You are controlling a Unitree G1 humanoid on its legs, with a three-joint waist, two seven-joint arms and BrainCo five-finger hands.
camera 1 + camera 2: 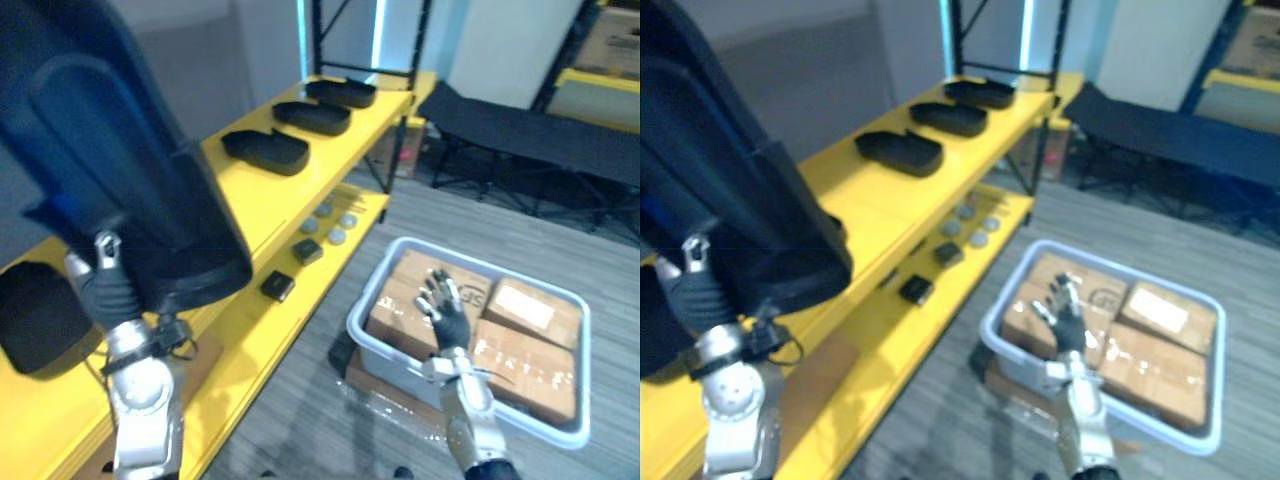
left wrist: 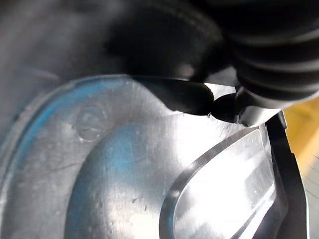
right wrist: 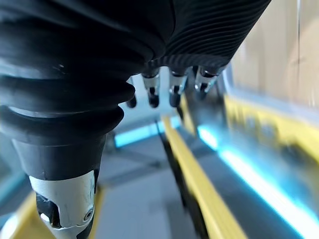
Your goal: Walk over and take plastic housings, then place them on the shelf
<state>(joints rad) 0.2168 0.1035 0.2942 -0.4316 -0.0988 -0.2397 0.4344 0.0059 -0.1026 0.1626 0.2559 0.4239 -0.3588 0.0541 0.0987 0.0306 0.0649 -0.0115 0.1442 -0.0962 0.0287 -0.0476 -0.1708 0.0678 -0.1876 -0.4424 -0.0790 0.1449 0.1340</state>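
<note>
Housing [image 1: 120, 150] clamped by fingers of left hand [image 1: 104, 287]; right hand [image 1: 447, 315] fingers splayed.

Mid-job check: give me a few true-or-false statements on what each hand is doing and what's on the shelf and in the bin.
1. The left hand holds a large black housing raised up. True.
2. The right hand grips a cardboard box. False: it is open, fingers spread, over the cardboard boxes.
3. Five other housings lie in a row on the top level of the yellow shelf. True.
4. The bin on the floor is empty. False: it holds the cardboard boxes.
</note>
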